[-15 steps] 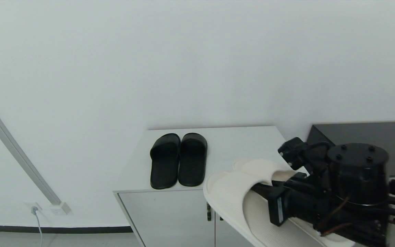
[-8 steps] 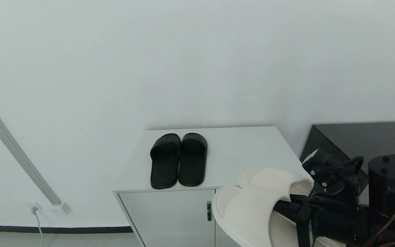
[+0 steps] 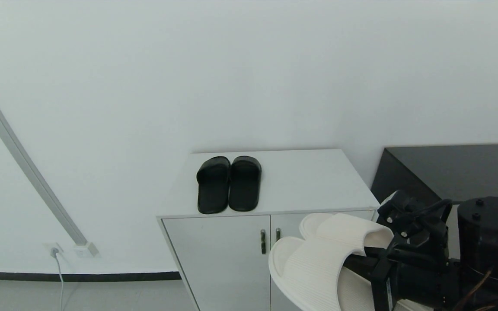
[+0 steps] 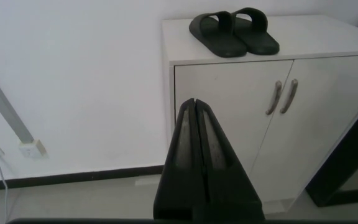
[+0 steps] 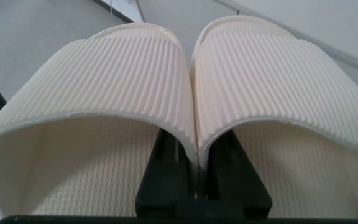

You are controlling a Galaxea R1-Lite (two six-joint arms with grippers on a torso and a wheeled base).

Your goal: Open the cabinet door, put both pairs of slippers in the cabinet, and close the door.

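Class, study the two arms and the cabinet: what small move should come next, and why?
Probably the left gripper should open and advance to the door handles: both cabinet doors are closed, and it is shut and empty facing them, while the right gripper holds the white slippers.

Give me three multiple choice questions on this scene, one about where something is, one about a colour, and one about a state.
1. Where does the black pair of slippers lie? A. on the cabinet top B. on the floor C. inside the cabinet
2. What colour is the held pair in the right gripper? A. black B. cream C. red
3. How do the cabinet doors stand? A. both shut B. one ajar C. both wide open
Answers: 1 A, it rests on the white top, near the front edge. 2 B, its ribbed straps are cream. 3 A, both doors lie flush, handles side by side.
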